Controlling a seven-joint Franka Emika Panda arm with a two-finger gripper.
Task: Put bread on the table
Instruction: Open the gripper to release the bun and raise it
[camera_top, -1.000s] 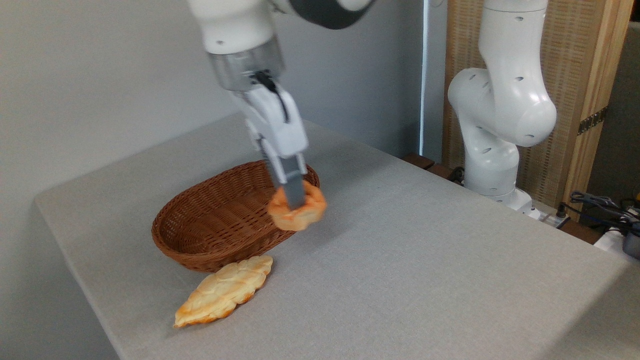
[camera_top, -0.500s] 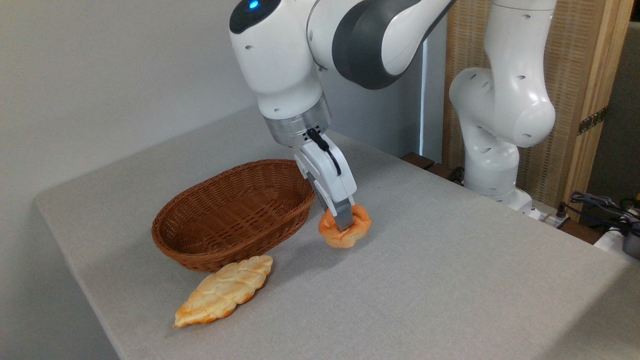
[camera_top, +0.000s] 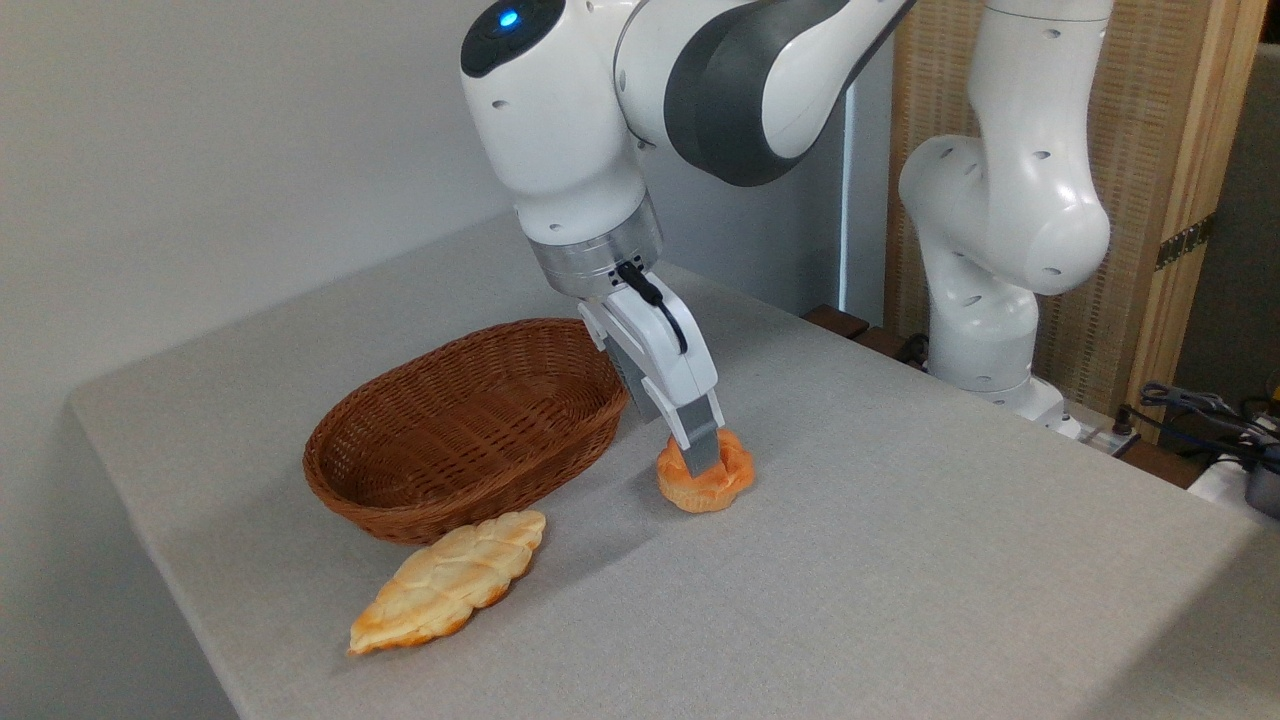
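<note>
The bread (camera_top: 708, 484), a small round orange-brown bun with a knotted top, rests on the light-grey table (camera_top: 880, 560) just right of the basket. My gripper (camera_top: 702, 455) reaches down from above and is open at the bun, its grey near finger in front of the bun's top. The far finger is in view by the basket's rim.
A brown oval wicker basket (camera_top: 465, 435) stands to the left of the bun. A long flat pale-golden leaf-shaped bread (camera_top: 450, 580) lies in front of the basket, near the table's front-left edge. The arm's white base (camera_top: 1000, 250) stands beyond the table's far right edge.
My gripper carried the bun from above the basket's right rim to the right and down. The bun now sits on the table surface.
</note>
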